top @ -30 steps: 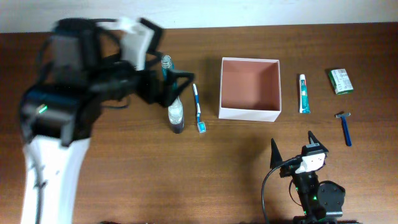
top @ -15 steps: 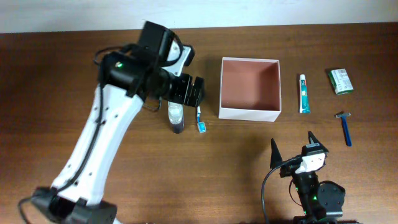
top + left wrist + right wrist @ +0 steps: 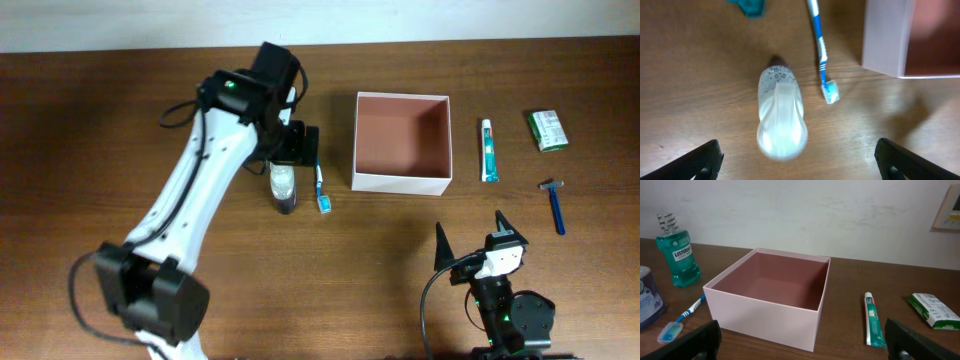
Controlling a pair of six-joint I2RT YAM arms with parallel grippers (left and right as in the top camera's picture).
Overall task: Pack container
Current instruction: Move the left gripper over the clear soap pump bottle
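Overhead, the left arm (image 3: 190, 200) hides the mouthwash bottle (image 3: 677, 255) and the top of the clear bottle (image 3: 284, 192). The left wrist view crops the container (image 3: 890, 40) and the toothbrush (image 3: 821, 55) handle; the clear bottle there looks blurred.

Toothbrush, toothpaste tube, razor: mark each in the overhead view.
toothbrush (image 3: 321, 190), overhead view, on the blue handle.
toothpaste tube (image 3: 488, 152), overhead view, on the middle of the tube.
razor (image 3: 555, 212), overhead view, on the blue handle.

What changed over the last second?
The left arm swung in from the left; the left gripper now hangs over the clear bottle beside the toothbrush, open, holding nothing. The right gripper, container, toothpaste, packet and razor are unchanged.
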